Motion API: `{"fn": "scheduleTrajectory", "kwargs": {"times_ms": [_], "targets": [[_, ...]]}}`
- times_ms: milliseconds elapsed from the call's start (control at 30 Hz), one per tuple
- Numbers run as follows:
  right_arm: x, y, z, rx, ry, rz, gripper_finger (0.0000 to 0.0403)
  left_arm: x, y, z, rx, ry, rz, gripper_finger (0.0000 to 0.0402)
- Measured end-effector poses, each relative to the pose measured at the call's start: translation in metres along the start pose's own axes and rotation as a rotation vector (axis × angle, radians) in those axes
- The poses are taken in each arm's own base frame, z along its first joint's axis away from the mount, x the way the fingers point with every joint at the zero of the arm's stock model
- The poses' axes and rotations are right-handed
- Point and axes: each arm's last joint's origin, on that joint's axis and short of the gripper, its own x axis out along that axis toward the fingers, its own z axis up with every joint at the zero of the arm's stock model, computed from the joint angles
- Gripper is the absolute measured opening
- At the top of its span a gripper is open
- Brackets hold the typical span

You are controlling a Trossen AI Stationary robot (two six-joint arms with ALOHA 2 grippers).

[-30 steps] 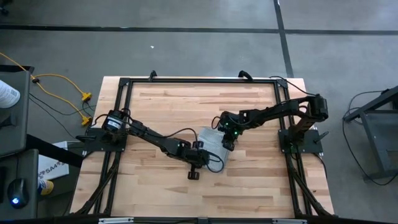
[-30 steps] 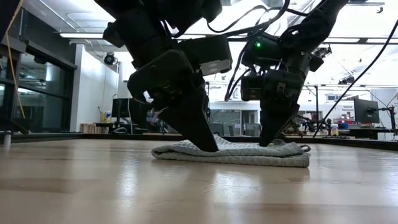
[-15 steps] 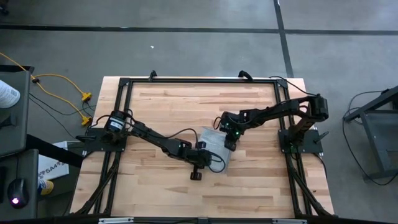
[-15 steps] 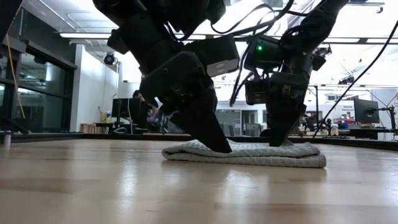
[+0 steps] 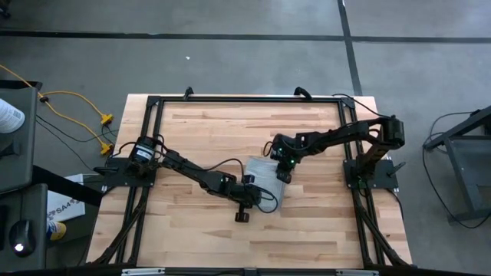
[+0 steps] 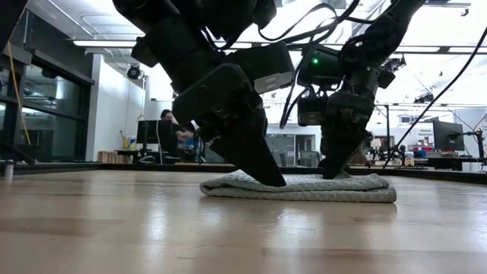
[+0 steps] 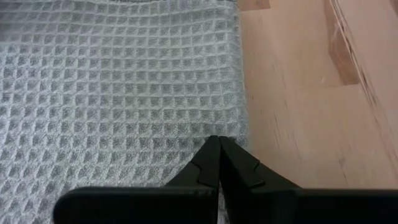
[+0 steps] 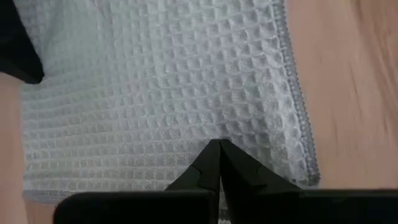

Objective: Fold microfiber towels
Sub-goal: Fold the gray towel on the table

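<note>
Microfiber towel (image 5: 265, 182) folded flat mid-table, both grippers' (image 7: 218, 163) (image 8: 219, 163) jaws pressed closed onto its cloth.

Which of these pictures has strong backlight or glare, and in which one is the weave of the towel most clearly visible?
Low view: bright ceiling lights behind turn both arms into dark silhouettes, and the wooden table shows a soft sheen. Wrist views: even light, and the towel shows its waffle weave sharply; the left gripper and right gripper fingers are shut. High view: flat light, no glare.
</note>
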Motion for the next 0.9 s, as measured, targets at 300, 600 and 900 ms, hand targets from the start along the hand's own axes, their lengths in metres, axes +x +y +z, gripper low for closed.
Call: {"fn": "scheduleTrajectory", "kwargs": {"times_ms": [300,600,900], "targets": [[-0.003,-0.007,0.006,-0.047,-0.052,0.027,0.0003,0.001,0.000,0.001,-0.003,-0.020,-0.002,0.0000],[-0.003,-0.004,0.004,-0.027,-0.020,0.111,0.0003,0.001,0.000,0.003,-0.012,-0.035,0.007,0.0000],[0.001,0.026,-0.006,0.002,0.078,0.256,0.0003,0.000,0.001,0.000,-0.040,-0.012,0.044,0.0000]]}}
